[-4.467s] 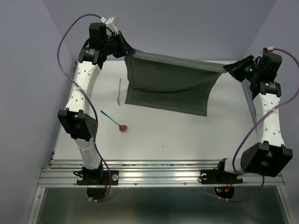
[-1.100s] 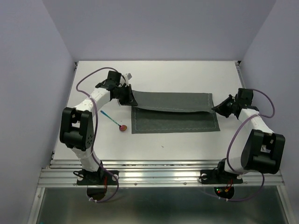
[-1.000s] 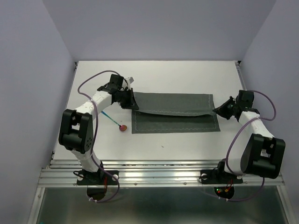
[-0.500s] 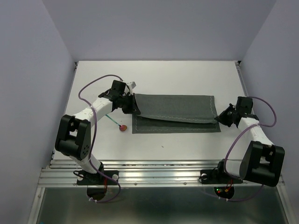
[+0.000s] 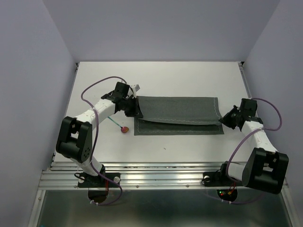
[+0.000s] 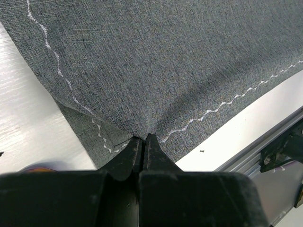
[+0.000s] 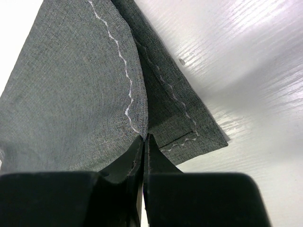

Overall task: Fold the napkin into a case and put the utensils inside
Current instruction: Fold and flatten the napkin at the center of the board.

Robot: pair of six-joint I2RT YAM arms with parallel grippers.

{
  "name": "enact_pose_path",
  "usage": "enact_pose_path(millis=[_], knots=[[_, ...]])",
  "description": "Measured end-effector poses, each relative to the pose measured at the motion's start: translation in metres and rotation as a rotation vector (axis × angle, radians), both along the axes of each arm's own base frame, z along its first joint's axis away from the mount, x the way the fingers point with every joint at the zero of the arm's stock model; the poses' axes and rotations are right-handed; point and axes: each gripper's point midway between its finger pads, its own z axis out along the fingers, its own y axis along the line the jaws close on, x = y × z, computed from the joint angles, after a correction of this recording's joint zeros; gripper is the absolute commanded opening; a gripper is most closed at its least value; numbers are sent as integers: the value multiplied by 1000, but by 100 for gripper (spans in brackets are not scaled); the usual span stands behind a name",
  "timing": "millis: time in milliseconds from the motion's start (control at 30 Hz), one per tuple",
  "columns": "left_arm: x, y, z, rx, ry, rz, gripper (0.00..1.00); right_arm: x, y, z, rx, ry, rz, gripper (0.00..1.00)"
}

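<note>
- Fingers of the left arm, the left fingers (image 6: 142, 145), are clamped shut on the napkin (image 5: 177, 109) at its left end. They pinch a corner of the upper layer low over the worktop (image 5: 165, 75). The right fingers (image 7: 143, 142) are likewise pinched shut on the upper layer's corner at the right end.
- The napkin lies across the middle of the worktop, doubled over lengthwise, with a strip of the lower layer showing along the near side.
- Risk: the upper layer's near edge seems to run slanted, leaving more of the lower layer bare on the left than on the right. Letting go now would likely set a crooked fold and give a lopsided case.
- Risk: if either arm pulls away before its fingers part, the cloth will drag along and the fold will open.
- Risk: an uneven pull between the two ends could shift the whole napkin or wrinkle its middle.
- Risk: the spoon (image 5: 124, 128) lies just beside the napkin's near-left corner and close to the left arm (image 5: 97, 111). A low sweep of that arm could knock it away.
- Count: one napkin, in two layers; two sets of fingers, both gripping; one spoon in view. I cannot find a second utensil in these views; the left arm may be hiding it.
</note>
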Motion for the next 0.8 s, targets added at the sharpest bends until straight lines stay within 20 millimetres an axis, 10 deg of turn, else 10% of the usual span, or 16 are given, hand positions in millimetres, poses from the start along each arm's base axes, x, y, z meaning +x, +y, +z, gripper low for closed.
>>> enact_pose_path(millis=[633,800], knots=[[-16,-6,-1,61,13,-34,2,-6,-6,-7,-34,24,-20,1],[-16,-3,0,81,8,-43,69,-6,-8,-7,-43,25,-20,1]])
